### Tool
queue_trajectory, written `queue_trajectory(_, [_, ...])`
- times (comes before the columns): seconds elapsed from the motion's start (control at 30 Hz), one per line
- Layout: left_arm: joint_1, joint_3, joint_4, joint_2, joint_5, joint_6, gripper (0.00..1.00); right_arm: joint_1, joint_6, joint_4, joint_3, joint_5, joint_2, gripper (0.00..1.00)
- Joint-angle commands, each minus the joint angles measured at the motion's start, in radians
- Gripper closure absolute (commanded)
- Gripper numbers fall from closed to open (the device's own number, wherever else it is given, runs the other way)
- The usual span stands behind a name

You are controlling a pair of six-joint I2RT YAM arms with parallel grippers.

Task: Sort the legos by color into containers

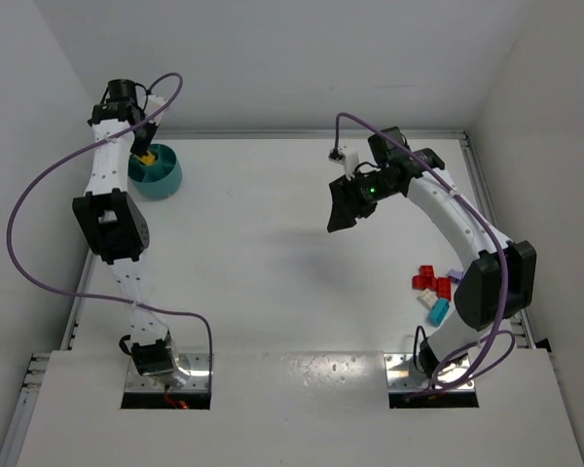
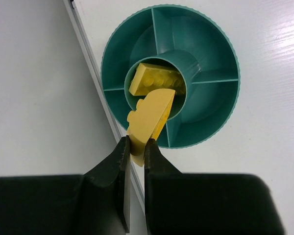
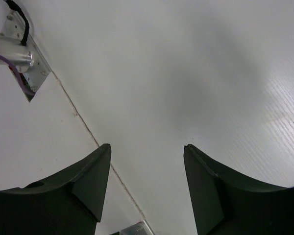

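Your left gripper pinches a curved yellow plastic lego; the round teal bowl sits just ahead. Your right gripper is spread.

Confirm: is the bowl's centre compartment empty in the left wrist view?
No, a yellow lego lies in the teal bowl's centre compartment, beyond the yellow piece the left gripper holds.

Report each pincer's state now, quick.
Left pincer: closed on a yellow lego, over the teal bowl.
Right pincer: open, holding nothing.
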Motion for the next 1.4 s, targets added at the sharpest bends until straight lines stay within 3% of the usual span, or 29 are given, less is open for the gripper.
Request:
queue_trajectory(0.0, [0.011, 0.041, 0.02, 0.01, -0.012, -0.014, 1.0, -0.007, -0.009, 0.003, 0.031, -0.02, -0.001, 0.39])
queue_trajectory(0.23, [0.011, 0.05, 0.03, 0.04, -0.032, -0.014, 1.0, -0.007, -0.009, 0.003, 0.022, -0.02, -0.001, 0.39])
queue_trajectory(0.3, [0.011, 0.05, 0.03, 0.04, -0.032, -0.005, 0.96, -0.007, -0.009, 0.003, 0.022, -0.02, -0.001, 0.39])
queue_trajectory(0.33, [0.011, 0.05, 0.03, 0.04, -0.023, -0.005, 0.81, -0.007, -0.009, 0.003, 0.022, -0.02, -0.001, 0.39])
queue_trajectory(0.5, [0.011, 0.05, 0.03, 0.04, -0.005, -0.005, 0.44, -0.007, -0.018, 0.003, 0.022, -0.02, -0.001, 0.39])
queue_trajectory(0.53, [0.011, 0.05, 0.03, 0.031, 0.006, -0.005, 0.31, -0.007, -0.018, 0.003, 0.022, -0.009, -0.001, 0.39])
queue_trajectory(0.7, [0.011, 0.081, 0.039, -0.038, 0.087, -0.031, 0.25, -0.007, -0.018, 0.017, 0.01, 0.063, -0.052, 0.39])
queue_trajectory(0.73, [0.011, 0.081, 0.049, -0.058, 0.112, -0.04, 0.21, -0.007, -0.018, 0.035, -0.005, 0.112, -0.085, 0.39])
queue_trajectory(0.77, [0.011, 0.081, 0.049, -0.082, 0.168, -0.05, 0.04, -0.007, -0.009, 0.044, -0.022, 0.14, -0.105, 0.39])
queue_trajectory(0.8, [0.011, 0.07, 0.063, -0.134, 0.185, -0.062, 0.0, -0.007, -0.009, 0.053, -0.033, 0.17, -0.127, 0.39])
queue_trajectory(1.07, [0.001, -0.103, 0.076, -0.412, 0.397, -0.229, 0.0, -0.016, -0.139, 0.032, -0.205, 0.495, -0.282, 0.35])
queue_trajectory(1.1, [-0.013, -0.182, 0.076, -0.444, 0.429, -0.241, 0.0, -0.025, -0.167, 0.032, -0.256, 0.543, -0.303, 0.29])
queue_trajectory(1.13, [-0.013, -0.23, 0.076, -0.479, 0.443, -0.251, 0.0, -0.037, -0.185, 0.032, -0.286, 0.558, -0.349, 0.02])
queue_trajectory(1.17, [-0.022, -0.278, 0.076, -0.513, 0.47, -0.251, 0.0, -0.038, -0.199, 0.041, -0.312, 0.578, -0.366, 0.0])
queue_trajectory(1.23, [-0.023, -0.415, 0.076, -0.614, 0.587, -0.24, 0.0, -0.062, -0.221, 0.041, -0.376, 0.646, -0.398, 0.0])
queue_trajectory(1.37, [-0.055, -0.566, 0.076, -0.739, 0.701, -0.237, 0.0, -0.131, -0.311, 0.072, -0.488, 0.684, -0.483, 0.13])
